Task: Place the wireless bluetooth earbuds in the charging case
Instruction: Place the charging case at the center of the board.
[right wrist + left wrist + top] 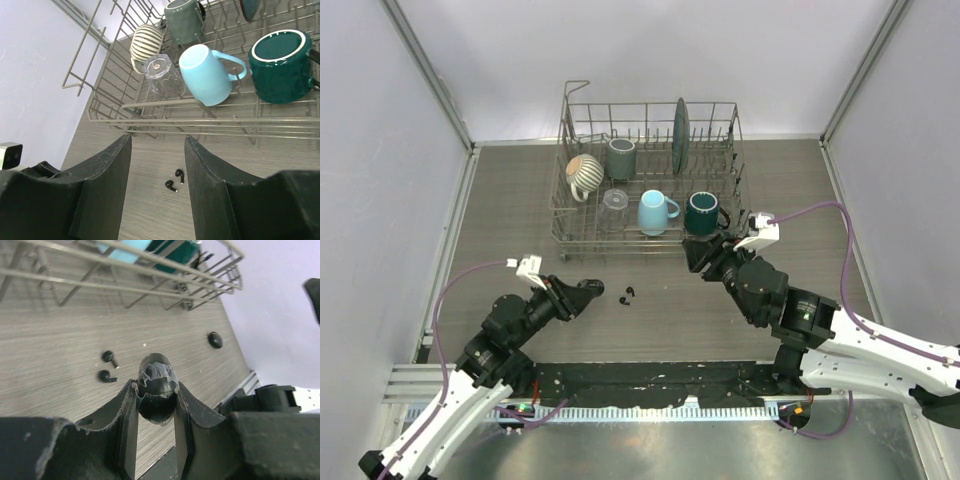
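Black charging case (156, 374) lies lengthwise in pinching left claw (156, 388); right claw (157, 141) spread.

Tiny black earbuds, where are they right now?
In the top view, two tiny black earbuds lie on the wooden table in front of the wire dish rack, right of the left gripper clamping a black oval case.

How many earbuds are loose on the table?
2 clearly: one earbud and a second earbud lie side by side on the table in front of the dish rack. A dark blob farther right may be another; others may be hidden.
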`<state>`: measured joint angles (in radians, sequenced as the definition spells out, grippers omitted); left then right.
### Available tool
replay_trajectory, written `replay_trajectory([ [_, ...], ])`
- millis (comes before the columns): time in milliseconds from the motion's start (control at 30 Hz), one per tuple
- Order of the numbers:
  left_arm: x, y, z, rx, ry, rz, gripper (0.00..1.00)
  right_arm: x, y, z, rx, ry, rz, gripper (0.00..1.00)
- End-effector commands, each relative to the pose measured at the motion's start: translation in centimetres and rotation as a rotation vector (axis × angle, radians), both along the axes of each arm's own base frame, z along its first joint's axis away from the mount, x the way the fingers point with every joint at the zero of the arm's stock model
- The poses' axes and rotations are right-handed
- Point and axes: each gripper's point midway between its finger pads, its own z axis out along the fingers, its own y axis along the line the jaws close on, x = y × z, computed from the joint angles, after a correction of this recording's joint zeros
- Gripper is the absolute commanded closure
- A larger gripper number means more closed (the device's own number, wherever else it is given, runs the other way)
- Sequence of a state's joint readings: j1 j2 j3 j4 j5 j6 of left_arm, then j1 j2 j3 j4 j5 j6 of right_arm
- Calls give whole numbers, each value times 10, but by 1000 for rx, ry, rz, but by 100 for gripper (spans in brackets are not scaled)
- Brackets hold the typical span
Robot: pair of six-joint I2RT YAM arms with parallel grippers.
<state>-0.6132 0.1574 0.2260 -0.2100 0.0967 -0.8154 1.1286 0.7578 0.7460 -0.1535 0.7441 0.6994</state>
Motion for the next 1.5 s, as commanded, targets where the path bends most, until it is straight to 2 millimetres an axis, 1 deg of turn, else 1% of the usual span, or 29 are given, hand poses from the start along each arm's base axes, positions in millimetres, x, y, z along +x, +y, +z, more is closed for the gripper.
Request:
replay_trajectory([
  [0, 7, 9, -39, 3, 170, 109, 100, 8, -14, 11, 37, 2, -94, 48],
  [33, 9, 6, -37, -10, 157, 103, 100, 8, -14, 11, 43, 4, -95, 48],
  [100, 10, 4, -50, -8, 187, 101, 100, 8, -15, 11, 44, 4, -98, 48],
  [133, 12, 3, -48, -15, 175, 100, 100, 8, -15, 12, 49, 3, -100, 48],
  [267, 17, 9, -63, 19, 194, 146, 100, 7, -18, 14, 53, 0, -99, 48],
  [433, 21, 15, -74, 16, 217, 195, 100, 6, -22, 12, 53, 3, -106, 48],
  [567, 20, 20, -91, 28, 286, 237, 99, 7, -23, 10, 48, 4, -111, 48],
  [767, 21, 30, -109, 87, 356, 297, 93, 9, -20, 10, 34, 6, -108, 48],
  [833, 23, 30, -109, 89, 353, 304, 91, 9, -18, 9, 35, 9, -104, 48],
  [867, 23, 30, -114, 100, 365, 309, 90, 9, -18, 8, 28, 11, -104, 48],
  [900, 26, 30, -114, 93, 358, 316, 86, 9, -18, 8, 33, 11, -106, 48],
  [1033, 33, 29, -117, 123, 348, 322, 82, 10, -18, 6, 32, 14, -110, 48],
  [1100, 37, 24, -117, 115, 346, 308, 79, 10, -18, 6, 31, 15, -110, 48],
  [1167, 35, 18, -123, 101, 375, 278, 77, 10, -17, 6, 29, 15, -107, 48],
  [1200, 37, 14, -120, 77, 368, 265, 75, 10, -17, 6, 28, 16, -107, 48],
  [1233, 34, 12, -130, 89, 419, 249, 75, 10, -17, 6, 28, 16, -105, 48],
  [1333, 32, 10, -141, 117, 484, 232, 71, 10, -17, 5, 25, 16, -105, 48],
  [1467, 29, 2, -145, 103, 529, 196, 63, 10, -19, 5, 32, 16, -107, 48],
])
